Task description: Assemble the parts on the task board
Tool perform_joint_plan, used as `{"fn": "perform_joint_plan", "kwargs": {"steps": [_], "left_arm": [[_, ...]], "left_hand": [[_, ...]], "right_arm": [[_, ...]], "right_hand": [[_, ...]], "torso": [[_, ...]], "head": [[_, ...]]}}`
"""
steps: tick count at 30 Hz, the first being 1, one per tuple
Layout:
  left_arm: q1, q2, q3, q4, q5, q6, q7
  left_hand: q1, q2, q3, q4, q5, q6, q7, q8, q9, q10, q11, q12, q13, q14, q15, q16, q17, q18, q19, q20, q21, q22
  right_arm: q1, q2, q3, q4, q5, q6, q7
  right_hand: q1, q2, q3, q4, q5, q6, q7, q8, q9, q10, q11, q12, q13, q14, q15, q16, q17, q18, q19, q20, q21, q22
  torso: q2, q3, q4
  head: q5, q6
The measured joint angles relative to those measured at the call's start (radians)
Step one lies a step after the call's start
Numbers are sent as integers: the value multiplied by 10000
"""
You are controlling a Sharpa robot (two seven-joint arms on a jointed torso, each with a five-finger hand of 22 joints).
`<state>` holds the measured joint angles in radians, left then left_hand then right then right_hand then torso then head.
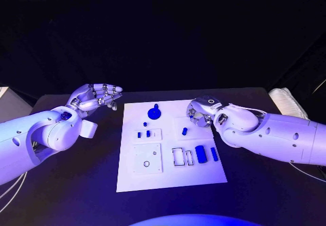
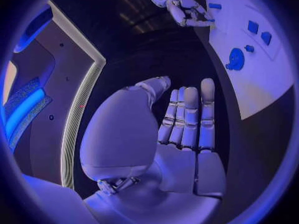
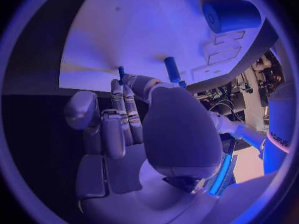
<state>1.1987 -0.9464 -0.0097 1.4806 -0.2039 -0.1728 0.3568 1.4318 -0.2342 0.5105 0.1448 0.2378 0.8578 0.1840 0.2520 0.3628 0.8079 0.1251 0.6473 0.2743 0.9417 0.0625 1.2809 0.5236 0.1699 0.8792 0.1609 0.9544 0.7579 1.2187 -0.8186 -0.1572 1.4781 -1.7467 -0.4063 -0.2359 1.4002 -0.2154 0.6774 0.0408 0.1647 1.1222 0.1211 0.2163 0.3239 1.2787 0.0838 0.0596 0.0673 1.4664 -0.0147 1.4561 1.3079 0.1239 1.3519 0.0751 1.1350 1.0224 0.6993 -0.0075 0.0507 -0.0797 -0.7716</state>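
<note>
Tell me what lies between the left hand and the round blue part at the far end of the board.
In the head view, only bare black table and bare white task board separate the left hand from the round blue part.

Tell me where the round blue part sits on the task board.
In the head view the round blue part lies near the task board's far edge, left of centre, between the left robot hand and the right robot hand.

Both arms wore smooth white rounded shells with small dark screw holes. The left hand (image 1: 98, 96) and right hand (image 1: 201, 112) were silver, built of segmented metallic fingers. A thin cable ran along the right forearm (image 1: 285, 136), and a small white ring marked the back of its hand.
</note>
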Motion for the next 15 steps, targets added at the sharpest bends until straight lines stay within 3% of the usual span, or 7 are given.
{"fn": "perform_joint_plan", "kwargs": {"steps": [9, 15], "left_arm": [[0, 18, 0, -53, 0, -25, -2], [-1, 27, 0, -69, -1, -39, -3]], "left_hand": [[0, 0, 0, 0, 0, 0, 0, 0, 0, 0, 0, 0, 1, 0, 0, 0, -1, 0, -1, 0, 0, 0], [0, 0, 0, 0, 0, 0, 0, 0, 0, 0, 0, 0, -12, -1, 0, 0, -2, 0, -1, -1, 0, 0]], "right_arm": [[98, -233, 56, 300, 13, -524, 9], [160, -542, 85, 926, 194, -833, 68]], "right_hand": [[-38, 38, -24, -28, -9, 0, 0, 39, 26, 0, 0, 37, 1, 0, 0, 0, 0, 0, 0, 0, 76, 99], [-38, 38, 4, -56, -29, -1, 0, 39, 38, 0, 0, 37, 0, 0, 1, -1, -1, 0, 0, 1, 120, 124]], "torso": [[0, 1, -9], [0, 2, 0]], "head": [[-23, 23], [11, 38]]}}
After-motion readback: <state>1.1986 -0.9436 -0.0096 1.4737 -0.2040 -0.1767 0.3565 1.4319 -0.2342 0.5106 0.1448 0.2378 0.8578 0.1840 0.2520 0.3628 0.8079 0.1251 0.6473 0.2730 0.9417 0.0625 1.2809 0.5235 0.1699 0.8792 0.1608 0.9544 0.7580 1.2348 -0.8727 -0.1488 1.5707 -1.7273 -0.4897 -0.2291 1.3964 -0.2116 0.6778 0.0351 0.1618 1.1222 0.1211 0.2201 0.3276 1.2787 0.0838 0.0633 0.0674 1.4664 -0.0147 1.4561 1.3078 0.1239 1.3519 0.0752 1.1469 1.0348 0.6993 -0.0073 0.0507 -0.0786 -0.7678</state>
